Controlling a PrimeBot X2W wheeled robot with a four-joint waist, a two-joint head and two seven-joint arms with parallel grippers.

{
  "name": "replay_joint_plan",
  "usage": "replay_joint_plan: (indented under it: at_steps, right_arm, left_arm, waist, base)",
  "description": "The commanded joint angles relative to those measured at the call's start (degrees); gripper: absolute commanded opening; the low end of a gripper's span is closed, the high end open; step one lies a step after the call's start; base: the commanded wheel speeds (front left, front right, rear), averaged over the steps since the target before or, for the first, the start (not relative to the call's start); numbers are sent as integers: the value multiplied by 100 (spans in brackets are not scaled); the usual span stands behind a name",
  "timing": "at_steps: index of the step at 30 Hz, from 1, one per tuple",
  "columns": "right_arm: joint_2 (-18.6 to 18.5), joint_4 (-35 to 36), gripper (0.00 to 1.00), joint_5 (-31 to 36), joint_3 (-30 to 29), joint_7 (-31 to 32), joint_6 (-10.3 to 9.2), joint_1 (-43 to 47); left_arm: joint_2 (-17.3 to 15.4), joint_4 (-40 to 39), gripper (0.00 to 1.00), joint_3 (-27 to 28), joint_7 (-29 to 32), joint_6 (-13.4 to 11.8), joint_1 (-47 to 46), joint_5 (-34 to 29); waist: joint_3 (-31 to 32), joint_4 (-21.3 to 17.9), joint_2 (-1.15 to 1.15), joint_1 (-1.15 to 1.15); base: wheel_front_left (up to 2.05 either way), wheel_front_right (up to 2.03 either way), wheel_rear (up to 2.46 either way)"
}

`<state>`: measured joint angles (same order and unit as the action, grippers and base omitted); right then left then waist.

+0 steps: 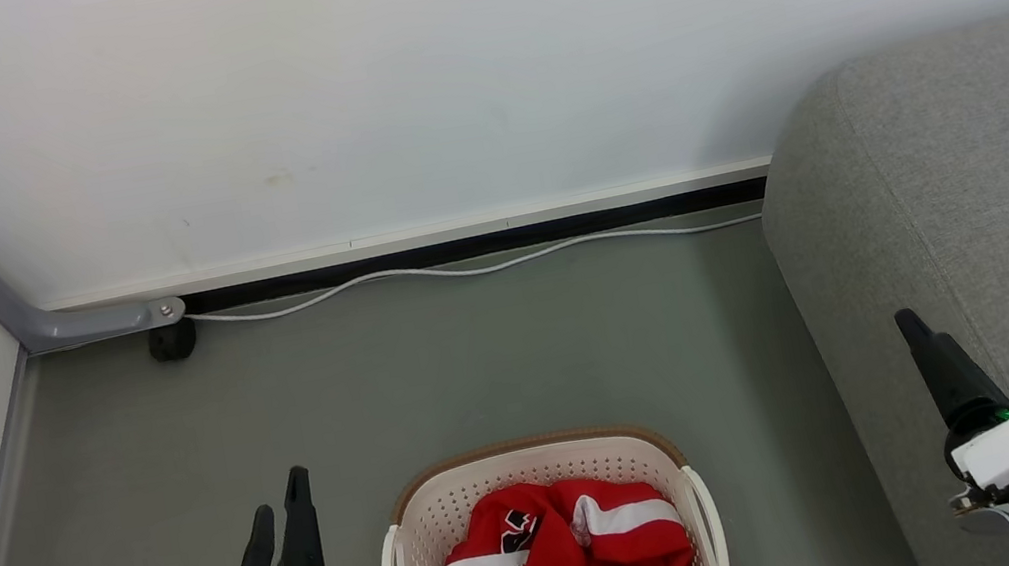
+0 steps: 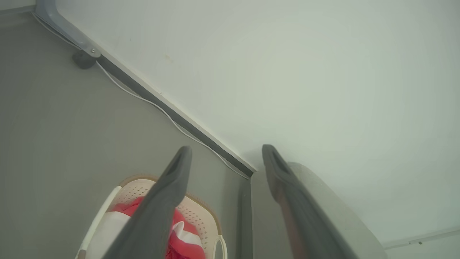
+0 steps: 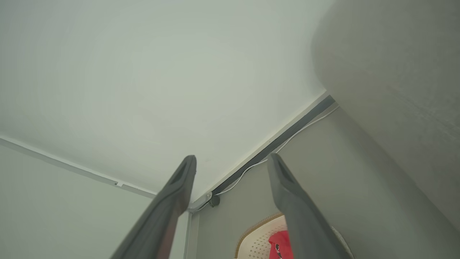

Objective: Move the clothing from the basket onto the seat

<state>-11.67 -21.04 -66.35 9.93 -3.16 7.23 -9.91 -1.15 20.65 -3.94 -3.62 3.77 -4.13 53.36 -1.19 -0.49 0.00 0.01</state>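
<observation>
Left gripper (image 2: 227, 148) and right gripper (image 3: 233, 157) hang empty, fingers spread; the first pick is not yet begun. The red sports clothing (image 1: 568, 556) lies in the laundry basket (image 1: 533, 464) between both finger pairs, so the next move likely calls for a downward reach.

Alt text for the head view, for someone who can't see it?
A cream basket of red and white clothing sits on the grey floor, bottom centre, a grey sofa at right. The left gripper beside the basket and right gripper by the sofa are open, empty.
</observation>
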Motion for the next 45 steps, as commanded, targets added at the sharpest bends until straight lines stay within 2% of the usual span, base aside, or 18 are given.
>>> replay_joint_plan:
  at_steps: [1,25,45]
  right_arm:
    - [-172,113,100,191,107,-122,21,-310]
    - [-576,-148,100,1450,755,-508,23,-704]
    - [-865,-300,100,2509,1051,-844,24,-999]
  left_arm:
    - [-77,-124,100,34,-72,-68,-366,-240]
    - [-112,-31,100,-309,-460,-486,-579,-1975]
    - [-142,-19,100,-499,-797,-758,-728,-3325]
  waist:
    - [0,-3,0,-1]
    - [-27,-6,0,-1]
    - [-47,-38,0,-1]
  base:
    - [0,0,0]
    - [0,0,0]
    - [0,0,0]
